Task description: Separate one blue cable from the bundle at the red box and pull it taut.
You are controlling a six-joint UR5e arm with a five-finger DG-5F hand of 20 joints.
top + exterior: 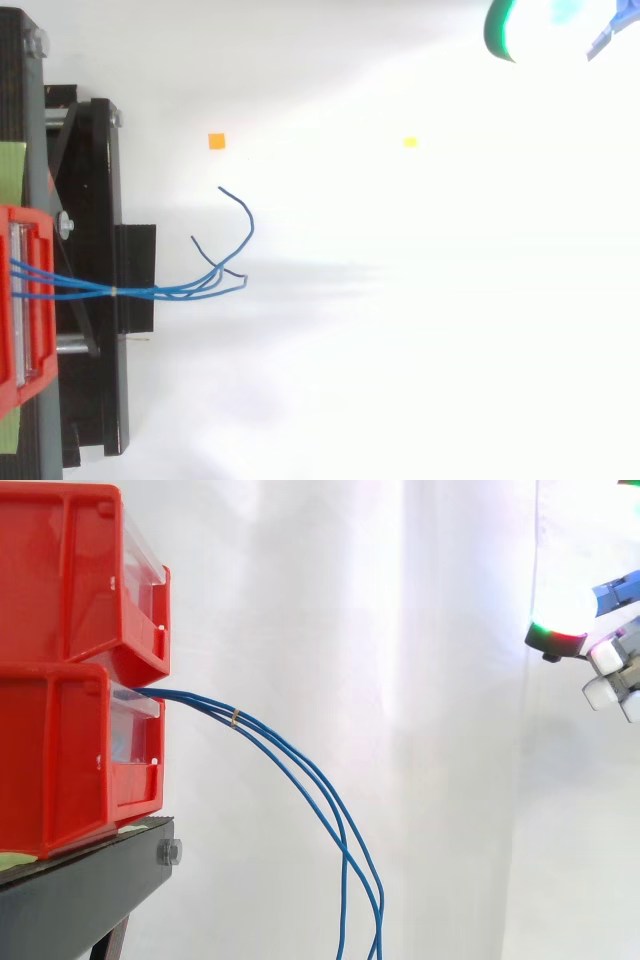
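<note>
The lower red bin (60, 760) stands on a black stand (80, 880), with an upper red bin (60, 570) stacked on top of it. The blue cables (300, 775) come out of the lower red bin's front mouth, just under its top lip. A small yellowish tie (236, 717) holds them together not far out from the bin's front. Past the tie they part slightly and sag in a long arc away from the bin. They drop below the stand's top and run off the bottom edge of the side view. From above, they cross the stand outward from the bin. Their loose ends spread apart just past the stand's outer edge, one curling off sideways.

The hand (565, 610) is far out from the bin's front, higher than its mouth and well apart from the cables. It glows white with a green and red rim. The frame edge cuts most of it off, so I cannot tell whether it is spread or closed.

The stretch between the bin's front and the hand is open, backed by the white curtain (420, 630). The cables hang through the lower part of it, nearer the bin.

In the top view an orange square (216, 141) lies beyond the stand and a yellow square (409, 142) lies farther from the bin. Both are plain patches of colour. The bin's front has a clear panel (135, 730), perhaps a label holder. Any print on it is too small to read.
</note>
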